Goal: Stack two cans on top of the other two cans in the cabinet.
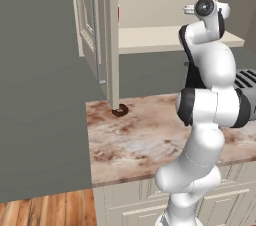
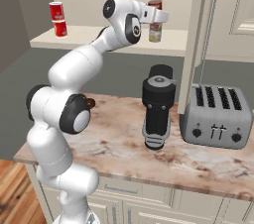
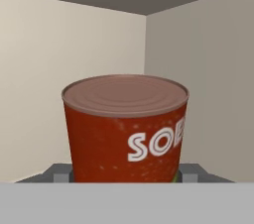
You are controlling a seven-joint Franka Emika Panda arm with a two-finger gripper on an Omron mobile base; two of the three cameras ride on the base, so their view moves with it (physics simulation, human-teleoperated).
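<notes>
In the right base view the tool [image 2: 158, 16] sits in the upper middle of the frame, inside the open cabinet [image 2: 124, 39], and a red can [image 2: 155, 5] is at it, directly above a pale can [image 2: 155, 32] that stands on the shelf. The hand view shows the red can [image 3: 126, 126] upright and centred, its flat lid up and its long axis vertical, with a dark fingertip [image 3: 60, 174] peeping out on each side of its base; the tool looks closed around the can, though actual contact cannot be made out. At the upper left of the right base view, a finished pair of red cans [image 2: 58, 19] already stands one upon the other. The move ahead turns on one thing: the held can lies straight over the pale one, and whether they touch cannot be told, so I judge only a short, plumb descent before release remains. On the countertop [image 2: 119, 143] below stand a dark grinder [image 2: 158, 111] and a toaster [image 2: 217, 115].
</notes>
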